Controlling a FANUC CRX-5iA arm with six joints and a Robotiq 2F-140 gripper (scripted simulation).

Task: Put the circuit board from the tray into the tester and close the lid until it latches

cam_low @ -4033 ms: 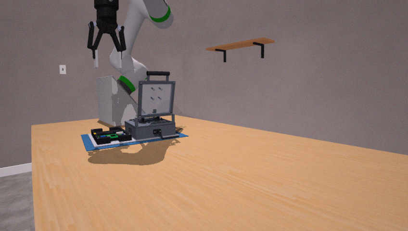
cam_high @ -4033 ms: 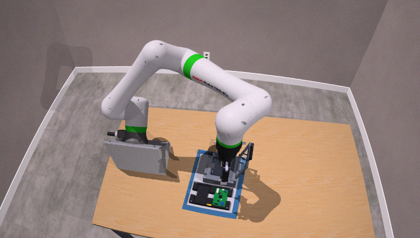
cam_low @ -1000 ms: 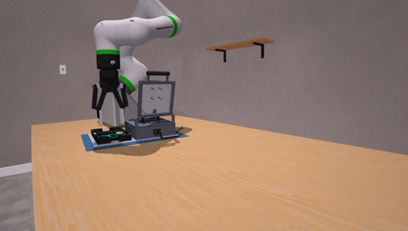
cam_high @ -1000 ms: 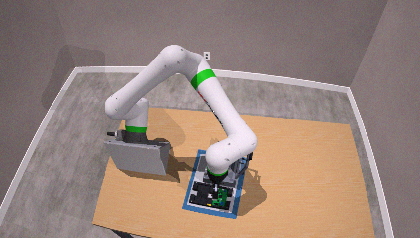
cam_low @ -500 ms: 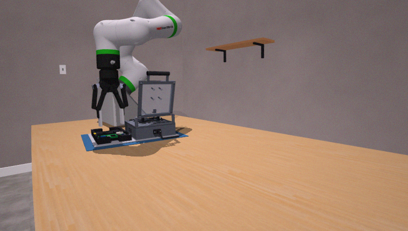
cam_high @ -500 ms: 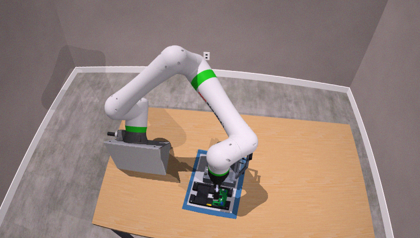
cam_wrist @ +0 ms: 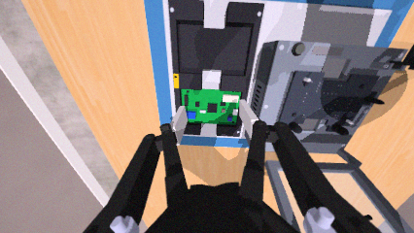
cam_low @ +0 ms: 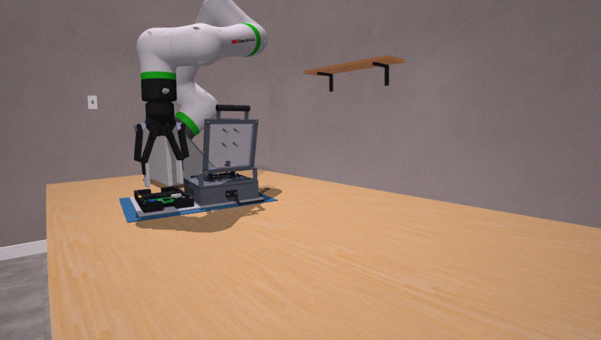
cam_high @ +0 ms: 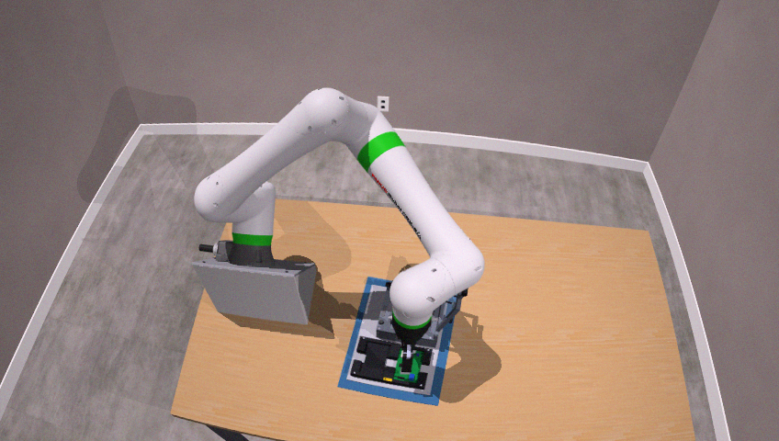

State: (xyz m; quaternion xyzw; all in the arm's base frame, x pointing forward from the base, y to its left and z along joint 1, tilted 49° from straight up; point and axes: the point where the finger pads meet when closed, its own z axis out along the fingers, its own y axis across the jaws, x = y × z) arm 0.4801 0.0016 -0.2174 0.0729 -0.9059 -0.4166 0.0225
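Tray [cam_high: 363, 375] [cam_low: 154, 205] [cam_wrist: 258, 39]: black, two pockets side by side, finger recesses cut through its walls; lies beside the tester.
Board [cam_high: 415, 368] [cam_low: 167, 200] [cam_wrist: 209, 117]: green, one, face up in the tray, in the pocket nearer to the yellow label [cam_high: 387, 378] [cam_wrist: 176, 81] along the wall.
Connector [cam_low: 176, 195] [cam_wrist: 230, 98]: white, on the board's end nearest the tester.
Other pocket [cam_high: 374, 355] [cam_wrist: 214, 49]: dark floor showing across its whole width.
Gripper [cam_high: 407, 367] [cam_low: 164, 180] [cam_wrist: 212, 110]: moderately wide, holding nothing; pointing down over the board, one finger toward each short end of it. Fingertips above the tray in the exterior view.
Tester [cam_high: 385, 332] [cam_low: 223, 191] [cam_wrist: 272, 92]: grey box, open on top, a dark plate [cam_wrist: 311, 89] inside, with the board outside it; pins and posts too small to tell apart reliably.
Lid [cam_high: 449, 309] [cam_low: 206, 145] [cam_wrist: 276, 186]: clear panel in a grey frame, raised upright; short rods on its inner face.
Handle [cam_high: 464, 293] [cam_low: 233, 108]: black bar, at the lid's upper edge.
Mat [cam_high: 345, 377] [cam_low: 128, 217] [cam_wrist: 155, 49]: blue, under tray and tester alike.
Table [cam_high: 573, 327] [cam_low: 295, 252]: wood-toned, bearing the mat.

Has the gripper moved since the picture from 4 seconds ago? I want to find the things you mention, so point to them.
Yes. In the exterior view the gripper [cam_low: 163, 173] [cam_wrist: 212, 110] came down, from above the top of the lid [cam_low: 230, 145] to just above the tray [cam_low: 154, 206].
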